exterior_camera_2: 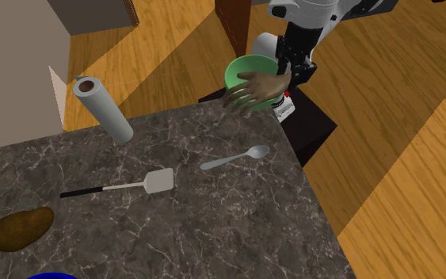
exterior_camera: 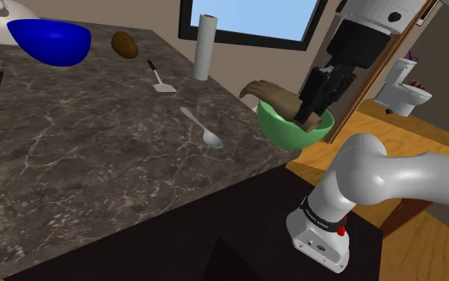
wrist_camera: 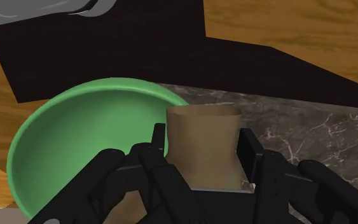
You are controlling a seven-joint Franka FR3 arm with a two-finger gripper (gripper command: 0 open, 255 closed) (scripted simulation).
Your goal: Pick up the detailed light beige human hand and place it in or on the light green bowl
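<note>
The brownish-beige human hand (exterior_camera: 269, 94) hangs tilted over the light green bowl (exterior_camera: 290, 134) at the counter's corner, its digits pointing out over the marble top. My black gripper (exterior_camera: 305, 118) is shut on its wrist end, just above the bowl. In the second exterior view the hand (exterior_camera_2: 251, 89) overlaps the bowl's (exterior_camera_2: 241, 65) near rim, with the gripper (exterior_camera_2: 281, 78) to its right. The wrist view has both fingers (wrist_camera: 160, 143) clasping the hand's cut wrist (wrist_camera: 203, 143), with the bowl's hollow (wrist_camera: 75, 140) beside and below it. Whether the hand touches the bowl I cannot tell.
On the dark marble counter (exterior_camera: 95, 152) lie a grey spoon (exterior_camera: 202, 128), a spatula (exterior_camera: 160, 80), an upright paper towel roll (exterior_camera: 205, 46), a brown potato (exterior_camera: 124, 44) and a blue bowl (exterior_camera: 51, 40). A toilet (exterior_camera: 406, 88) stands beyond the arm over wood floor.
</note>
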